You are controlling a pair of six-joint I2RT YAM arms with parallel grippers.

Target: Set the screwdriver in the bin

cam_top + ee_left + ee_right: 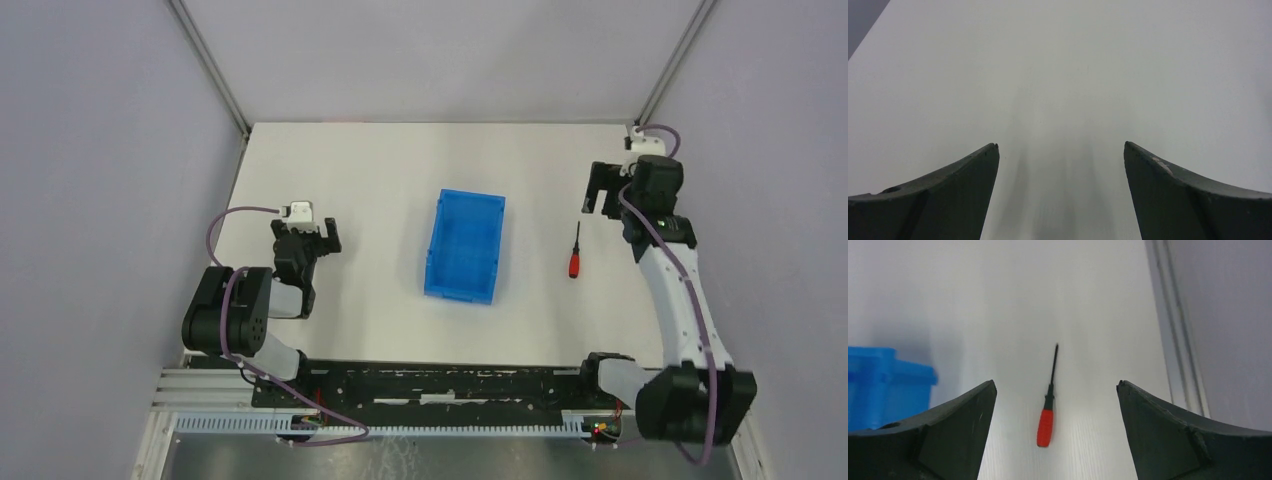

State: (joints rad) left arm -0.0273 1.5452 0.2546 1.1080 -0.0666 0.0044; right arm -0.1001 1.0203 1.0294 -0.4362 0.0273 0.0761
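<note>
The screwdriver (575, 256), with a red handle and a thin black shaft, lies flat on the white table to the right of the blue bin (465, 245). Its handle points toward the arm bases. My right gripper (598, 198) hovers open just beyond and right of it. In the right wrist view the screwdriver (1046, 420) lies on the table between the spread fingers of the right gripper (1056, 382), untouched, and a corner of the bin (878, 385) shows at the left. My left gripper (318, 240) is open over bare table left of the bin. The left gripper (1060, 145) holds nothing.
The bin stands upright in the middle of the table (380, 170), its inside showing nothing. Grey walls close in the left, right and back sides. A metal rail (1175, 340) runs along the table's right edge near the screwdriver.
</note>
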